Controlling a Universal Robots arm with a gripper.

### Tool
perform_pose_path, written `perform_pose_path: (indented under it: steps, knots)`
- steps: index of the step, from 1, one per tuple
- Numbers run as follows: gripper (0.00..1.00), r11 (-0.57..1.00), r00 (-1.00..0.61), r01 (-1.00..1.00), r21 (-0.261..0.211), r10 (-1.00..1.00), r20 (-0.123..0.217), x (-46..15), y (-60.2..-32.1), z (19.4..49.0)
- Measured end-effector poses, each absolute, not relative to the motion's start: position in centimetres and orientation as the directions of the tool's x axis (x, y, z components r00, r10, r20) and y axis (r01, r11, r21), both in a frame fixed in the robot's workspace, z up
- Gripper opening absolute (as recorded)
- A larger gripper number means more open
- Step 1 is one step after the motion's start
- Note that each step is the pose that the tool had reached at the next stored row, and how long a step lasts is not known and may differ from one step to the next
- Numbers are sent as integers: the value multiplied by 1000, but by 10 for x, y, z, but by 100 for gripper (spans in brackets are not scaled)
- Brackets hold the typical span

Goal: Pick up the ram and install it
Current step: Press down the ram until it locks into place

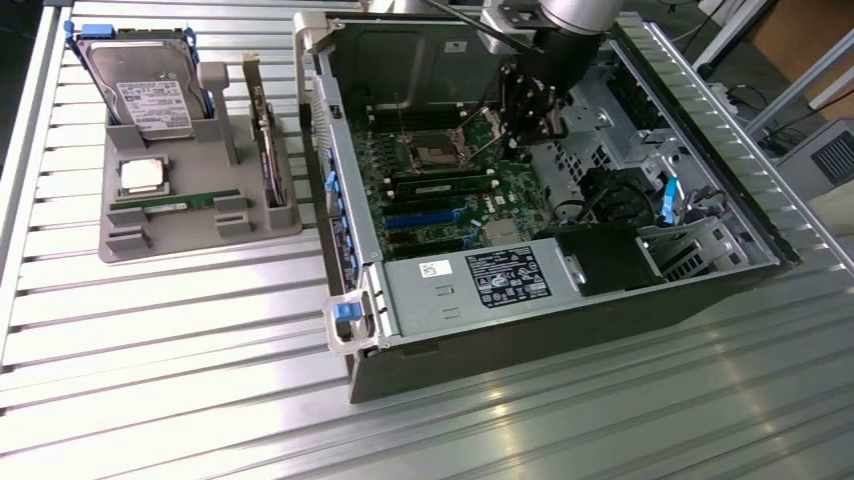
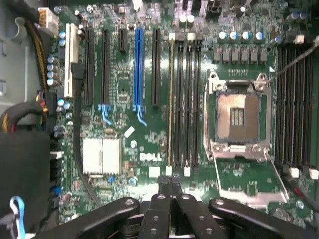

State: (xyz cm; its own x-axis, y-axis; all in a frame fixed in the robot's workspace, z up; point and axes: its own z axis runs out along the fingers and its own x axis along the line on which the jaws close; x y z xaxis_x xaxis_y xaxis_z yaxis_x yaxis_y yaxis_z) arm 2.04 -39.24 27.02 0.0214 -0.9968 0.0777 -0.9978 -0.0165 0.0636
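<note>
An open computer case (image 1: 534, 200) fills the centre and right of the exterior view, its motherboard (image 1: 441, 190) inside. A parts tray (image 1: 174, 235) sits at upper left, holding a hard drive (image 1: 147, 95), a processor chip (image 1: 144, 175) and a ram (image 1: 174, 203) stick. The gripper (image 1: 531, 110) hangs inside the case at upper centre.

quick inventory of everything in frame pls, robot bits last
computer case: 1, grey, open, on the slatted table toward the exterior view's right
motherboard: 1, green, inside the case
processor socket: 1, silver frame, empty, on the motherboard
installed ram: 1, green and black, in a slot beside the socket
power supply: 1, grey with black label, at the case's near end
parts tray: 1, grey, on the table at the exterior view's left
hard drive: 1, silver with blue carrier, upright at the tray's far end
processor chip: 1, silver, flat in the tray
ram: 1, green, lying in the tray
expansion card: 1, standing on edge in the tray
slatted table: 1, silver
hand: 1, black, shut, above the motherboard inside the case
</note>
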Motion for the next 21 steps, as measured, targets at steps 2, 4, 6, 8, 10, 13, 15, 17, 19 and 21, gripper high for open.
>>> perform_pose_path:
  steps: [2, 4, 6, 8, 10, 13, 15, 17, 19, 21]
  knots:
    - [10, -17, 22, -998, 63, -997, 78, 17, -392, 263]
    - [10, -17, 22, -998, 63, -997, 78, 16, -392, 253]
    - [10, -16, 21, -998, 64, -997, 78, 15, -393, 241]
    - [10, -16, 21, -998, 64, -997, 78, 11, -393, 235]
    - [10, -17, 21, -998, 64, -997, 78, 11, -393, 232]
    - [10, -16, 21, -998, 62, -997, 77, 11, -392, 230]
    - [10, -17, 21, -999, 51, -997, 78, 6, -393, 243]
    - [10, -17, 20, -999, 47, -997, 78, -5, -393, 243]
    - [10, -16, 20, -999, 45, -997, 78, -23, -393, 243]
    - [10, -17, 20, -999, 44, -997, 78, -46, -393, 242]
